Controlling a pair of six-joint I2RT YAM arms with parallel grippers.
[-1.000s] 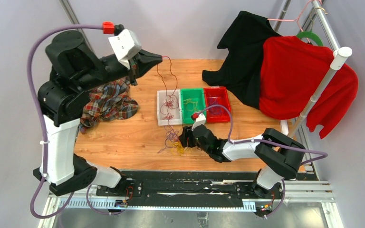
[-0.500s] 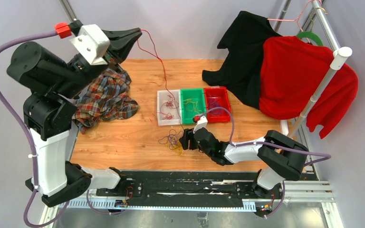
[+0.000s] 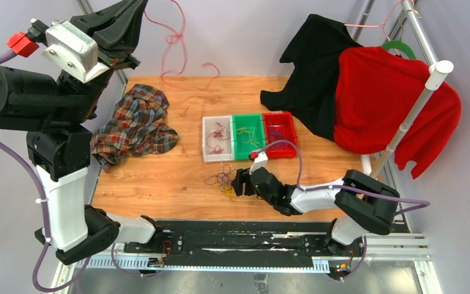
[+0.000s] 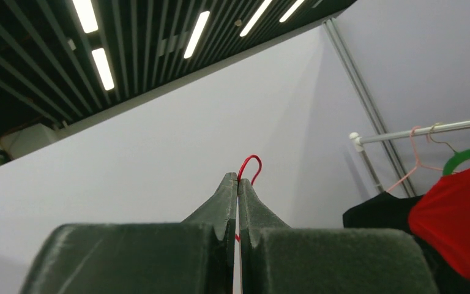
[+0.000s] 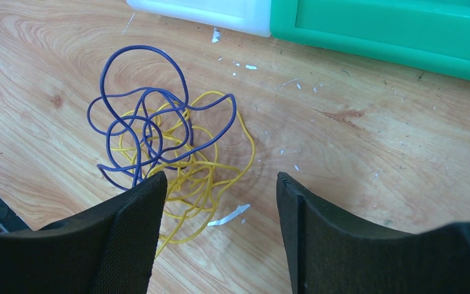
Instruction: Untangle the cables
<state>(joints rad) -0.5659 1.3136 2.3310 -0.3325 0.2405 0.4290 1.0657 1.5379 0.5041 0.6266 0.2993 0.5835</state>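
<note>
My left gripper is raised high at the back left, shut on a dark red cable that dangles in loose curls in the air above the table's far edge. In the left wrist view the red cable loops out past the closed gripper. A small tangle of purple and yellow cables lies on the wood in front of the bins. My right gripper sits low just right of it, open. Its wrist view shows the purple cable and the yellow cable ahead of the open gripper, yellow strands by the left finger.
Behind the tangle stand a white bin holding red cables, a green bin and a red bin. A plaid cloth lies at the left. Black and red garments hang on a rack at the right.
The left arm swung up and leftward, pulling the red cable away from the tangle and off the table. The right gripper opened wider beside the purple and yellow tangle.
</note>
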